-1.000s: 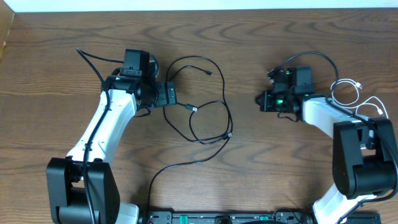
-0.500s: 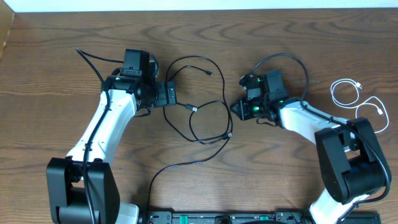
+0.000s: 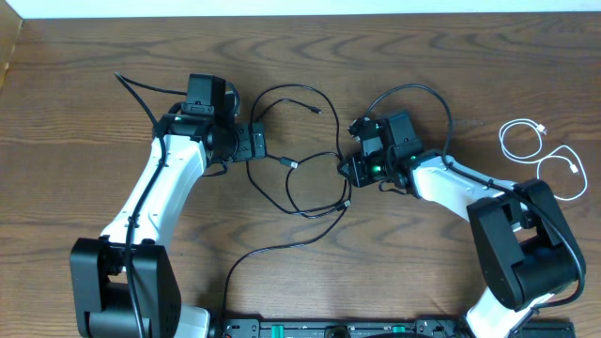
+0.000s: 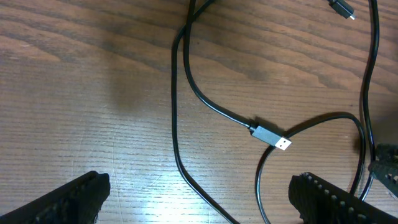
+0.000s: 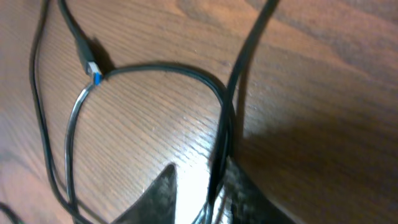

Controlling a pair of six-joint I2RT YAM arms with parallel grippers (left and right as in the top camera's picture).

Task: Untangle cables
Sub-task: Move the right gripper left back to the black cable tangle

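Take the silver plug (image 3: 293,165) in the middle of the table (image 3: 94,75) as your mark. The black cables (image 3: 293,87) loop loosely all around it. The white cable (image 3: 503,143) lies coiled by itself, well apart to the plug's right.

From overhead, your left claw (image 3: 255,144) sits just up and left of the plug and your right claw (image 3: 346,167) near its right, but you cannot read either opening there.

The wrist views settle it. The left wrist view shows the left claw (image 4: 199,193) spread wide and empty, with the plug (image 4: 273,138) and a black strand (image 4: 174,93) on the table beyond it. The right wrist view shows the right claw (image 5: 200,186) only slightly apart. A black strand (image 5: 217,155) runs between its fingers (image 5: 163,193), and bare table shows beside the strand. Only this view shows a blue-tipped plug (image 5: 92,70).
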